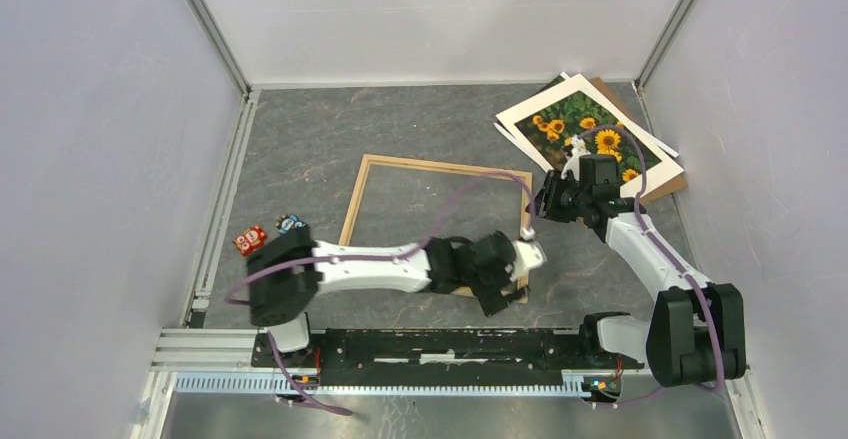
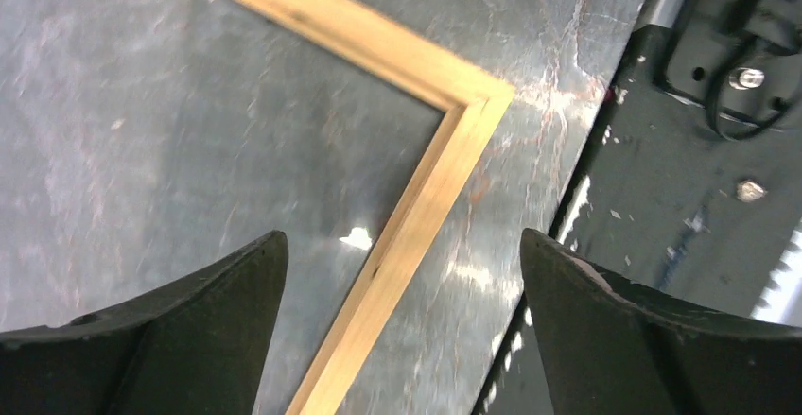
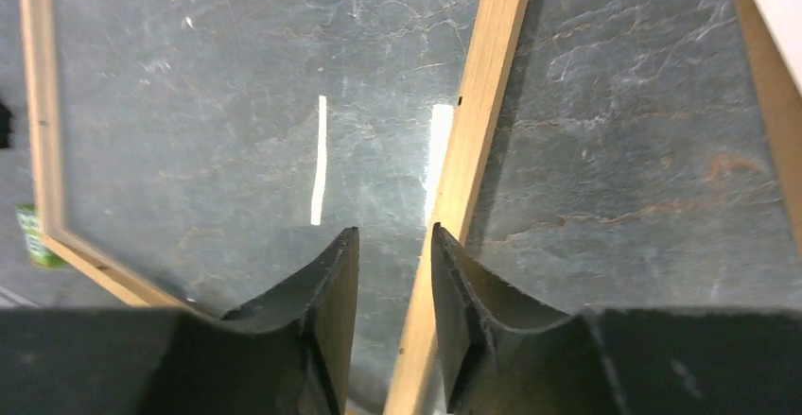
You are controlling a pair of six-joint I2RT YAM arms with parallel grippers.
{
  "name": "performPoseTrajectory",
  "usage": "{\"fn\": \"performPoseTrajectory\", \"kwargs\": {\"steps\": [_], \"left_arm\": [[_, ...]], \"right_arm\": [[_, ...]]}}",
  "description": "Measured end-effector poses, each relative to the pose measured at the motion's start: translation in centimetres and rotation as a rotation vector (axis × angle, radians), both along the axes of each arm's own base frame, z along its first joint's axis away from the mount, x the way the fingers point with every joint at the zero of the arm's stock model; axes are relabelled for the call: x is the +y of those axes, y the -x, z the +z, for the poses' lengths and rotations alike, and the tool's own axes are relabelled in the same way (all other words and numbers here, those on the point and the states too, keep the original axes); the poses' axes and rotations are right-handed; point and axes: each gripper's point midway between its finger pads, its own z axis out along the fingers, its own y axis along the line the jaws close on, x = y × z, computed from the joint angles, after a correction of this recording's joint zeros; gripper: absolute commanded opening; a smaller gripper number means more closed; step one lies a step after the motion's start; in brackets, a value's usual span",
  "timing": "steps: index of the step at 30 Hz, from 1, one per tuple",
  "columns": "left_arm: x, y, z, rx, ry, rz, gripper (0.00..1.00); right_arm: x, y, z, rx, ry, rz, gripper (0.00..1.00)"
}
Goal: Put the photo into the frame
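Left gripper (image 2: 402, 235) hovers with jaws wide open and empty above the near right corner of the frame (image 1: 430, 165), which lies flat mid-table (image 1: 330, 129). Right gripper (image 3: 395, 231) hovers beside the frame's right strip, jaws narrowly apart; it grips nothing. The photo (image 1: 585, 129) lies face up at the far right corner on a brown board (image 1: 665, 187), partly covered by the right wrist. Two small toys (image 1: 250, 240) sit left of the frame.

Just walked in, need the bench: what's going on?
A robot is busy at the thin light wooden rectangular frame. The left gripper hovers open over its near right corner; the right gripper, nearly closed, hovers beside its right strip, gripping nothing. The white-bordered sunflower photo lies apart on a brown board, not yet inserted.
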Motion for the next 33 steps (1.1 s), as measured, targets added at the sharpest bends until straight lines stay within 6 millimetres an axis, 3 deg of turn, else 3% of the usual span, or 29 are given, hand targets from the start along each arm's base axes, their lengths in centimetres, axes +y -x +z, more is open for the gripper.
{"fn": "performPoseTrajectory", "kwargs": {"steps": [3, 7, 10, 13, 15, 19, 23, 25, 28, 33], "left_arm": [[2.5, -1.3, 3.4, 0.095, 0.110, 0.081, 1.00], [6.2, -4.2, 11.6, 0.140, 0.352, 0.197, 1.00], [9.9, -6.7, 17.7, 0.135, 0.530, 0.292, 1.00], [14.9, -9.6, 21.2, 0.121, 0.645, 0.437, 1.00], [18.6, -11.7, 22.2, 0.103, 0.680, 0.573, 1.00], [26.8, -15.4, 21.2, 0.140, 0.688, 0.947, 1.00], [32.8, -16.9, 17.2, 0.250, 0.658, 1.278, 1.00], [33.9, -16.5, 14.6, 0.324, 0.627, 1.373, 1.00], [33.8, -15.1, 11.4, 0.431, 0.586, 1.430, 1.00], [33.5, -13.7, 9.1, 0.515, 0.562, 1.464, 1.00]], "right_arm": [[-0.3, 0.1, -0.2, -0.035, 0.069, 0.082, 0.61], [0.6, 0.5, -0.3, -0.086, 0.134, 0.201, 0.70], [3.7, 1.4, 0.6, -0.163, 0.152, 0.349, 0.75], [7.6, 2.5, 2.1, -0.274, 0.143, 0.513, 0.79], [10.3, 3.8, 2.9, -0.353, 0.146, 0.634, 0.84], [16.3, 8.8, 3.0, -0.565, 0.229, 0.973, 0.91], [18.5, 14.2, 0.7, -0.751, 0.391, 1.253, 0.88], [18.7, 15.6, -0.5, -0.813, 0.474, 1.354, 0.84], [18.8, 15.6, -1.7, -0.860, 0.585, 1.420, 0.78], [19.2, 15.4, -3.6, -0.868, 0.675, 1.476, 0.71]]}}
